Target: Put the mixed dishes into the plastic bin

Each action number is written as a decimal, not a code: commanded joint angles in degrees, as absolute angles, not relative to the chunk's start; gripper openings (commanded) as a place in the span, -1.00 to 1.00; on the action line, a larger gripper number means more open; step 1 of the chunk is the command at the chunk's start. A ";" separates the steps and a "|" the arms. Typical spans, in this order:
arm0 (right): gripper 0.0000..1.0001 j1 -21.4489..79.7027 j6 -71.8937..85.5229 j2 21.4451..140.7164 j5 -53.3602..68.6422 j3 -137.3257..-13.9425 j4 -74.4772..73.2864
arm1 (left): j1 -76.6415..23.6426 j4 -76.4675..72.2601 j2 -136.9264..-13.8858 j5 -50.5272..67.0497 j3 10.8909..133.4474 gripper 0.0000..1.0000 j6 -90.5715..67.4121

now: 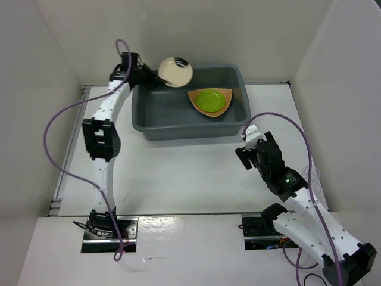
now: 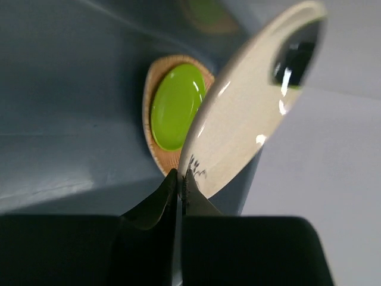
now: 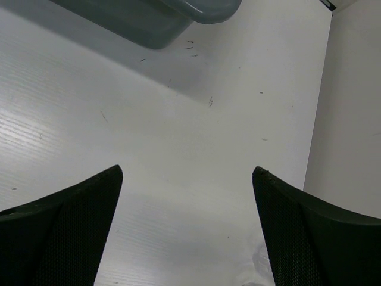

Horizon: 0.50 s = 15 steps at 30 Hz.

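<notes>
While the overhead view takes in both arms and the whole table (image 1: 178, 173), only the left wrist camera shows the grip itself: the left gripper (image 2: 180, 179) has its two dark fingers (image 2: 152, 208) pinched flat on the rim of the cream saucer (image 2: 238, 119), with no gap showing between them. From above, that left gripper (image 1: 155, 78) holds the saucer (image 1: 175, 71) tilted over the far left corner of the grey bin (image 1: 149, 113). Small dark marks sit on the saucer just above the fingertips in the wrist view, too blurred to read; a larger dark glossy patch shows near its upper edge.

Inside the bin (image 2: 71, 89) lies the wood-grain plate (image 2: 156, 154), a separate bright green plate on top of it. The overhead view puts the stack (image 1: 210, 101) on the bin floor toward the far right side, apart from the saucer.

Only the right wrist camera shows the right gripper (image 3: 187, 171) clearly: its jaws stand wide apart over bare white table (image 3: 196, 107), holding nothing, with a corner of the bin (image 3: 166, 18) at the top of the frame. From above, the right gripper (image 1: 247, 149) sits just off the bin's near right corner
</notes>
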<state>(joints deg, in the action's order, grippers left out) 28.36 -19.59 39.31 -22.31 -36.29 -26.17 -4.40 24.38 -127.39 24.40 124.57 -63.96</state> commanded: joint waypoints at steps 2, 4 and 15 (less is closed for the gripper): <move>0.87 28.74 -19.42 37.54 -24.52 -36.21 -23.12 | -11.14 39.60 -141.90 26.81 155.12 -1.00 -60.12; 0.90 28.74 -19.42 37.53 -24.52 -36.21 -23.12 | -12.47 51.74 -156.35 27.85 177.42 -1.00 -60.64; 0.90 28.74 -19.42 35.86 -25.05 -35.68 -22.59 | -17.84 47.82 -166.81 29.71 179.74 -1.00 -66.88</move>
